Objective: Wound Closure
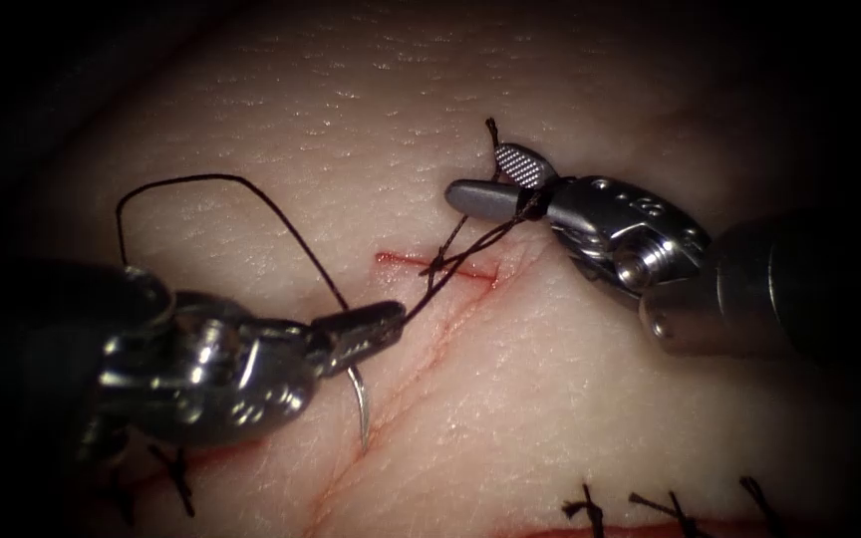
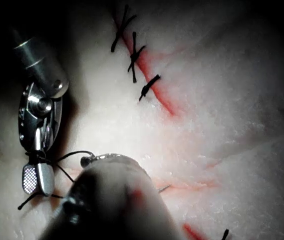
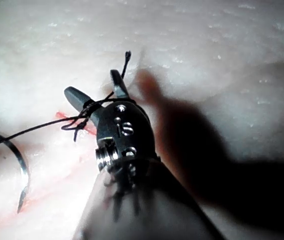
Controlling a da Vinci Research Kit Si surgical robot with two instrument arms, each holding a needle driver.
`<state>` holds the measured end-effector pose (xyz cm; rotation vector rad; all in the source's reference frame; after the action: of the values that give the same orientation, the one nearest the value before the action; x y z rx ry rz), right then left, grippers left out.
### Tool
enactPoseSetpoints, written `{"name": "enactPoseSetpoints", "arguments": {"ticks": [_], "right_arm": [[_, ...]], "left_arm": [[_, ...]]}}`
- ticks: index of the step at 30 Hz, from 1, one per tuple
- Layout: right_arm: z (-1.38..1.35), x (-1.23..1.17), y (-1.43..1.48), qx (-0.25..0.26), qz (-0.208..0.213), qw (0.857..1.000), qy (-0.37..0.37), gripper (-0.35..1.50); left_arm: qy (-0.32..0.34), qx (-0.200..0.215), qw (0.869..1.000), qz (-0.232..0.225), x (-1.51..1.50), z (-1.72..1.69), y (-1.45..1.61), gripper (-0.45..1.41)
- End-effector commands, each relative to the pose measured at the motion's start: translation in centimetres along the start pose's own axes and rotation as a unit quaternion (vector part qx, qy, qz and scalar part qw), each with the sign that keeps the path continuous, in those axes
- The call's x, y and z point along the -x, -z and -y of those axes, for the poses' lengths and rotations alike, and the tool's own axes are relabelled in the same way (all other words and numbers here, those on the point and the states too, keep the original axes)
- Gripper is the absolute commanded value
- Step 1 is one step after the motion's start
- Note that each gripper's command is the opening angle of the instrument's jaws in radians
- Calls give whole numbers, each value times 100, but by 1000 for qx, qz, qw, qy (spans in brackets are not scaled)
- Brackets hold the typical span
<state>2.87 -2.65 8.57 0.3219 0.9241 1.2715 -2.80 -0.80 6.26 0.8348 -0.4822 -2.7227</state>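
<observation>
Pale tissue (image 1: 590, 418) lies soft; left jaws (image 1: 376, 327) are pressed on the stiff needle's (image 1: 359, 403) upper end, right jaws (image 1: 495, 184) spread, limp thread (image 1: 281, 214) looped around.

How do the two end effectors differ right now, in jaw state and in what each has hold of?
The left end effector is shut on the needle, gripping near its thread end; the needle hangs free of the tissue. The right end effector stands open, gripping nothing, with thread looped around the base of its jaws. The left sits left of the cut, the right to its right. Both hover above the tissue.
</observation>
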Motion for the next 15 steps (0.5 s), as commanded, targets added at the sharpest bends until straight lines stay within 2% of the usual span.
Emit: {"name": "enactPoseSetpoints", "arguments": {"ticks": [1,6,11,15], "right_arm": [[-6,5,-20,10,9,1000,-7,115],[-23,0,-29,23,4,1000,-14,123],[-28,-5,-22,33,2,999,-17,121],[-32,-1,-30,35,20,999,-16,116]], "left_arm": [[-1,0,1000,-1,-1,-4,-7,-45],[-2,1,1000,-1,1,-5,-6,-45],[-5,0,1000,2,6,-8,-5,-45],[-6,-1,1000,3,6,-12,-7,-45]]}}
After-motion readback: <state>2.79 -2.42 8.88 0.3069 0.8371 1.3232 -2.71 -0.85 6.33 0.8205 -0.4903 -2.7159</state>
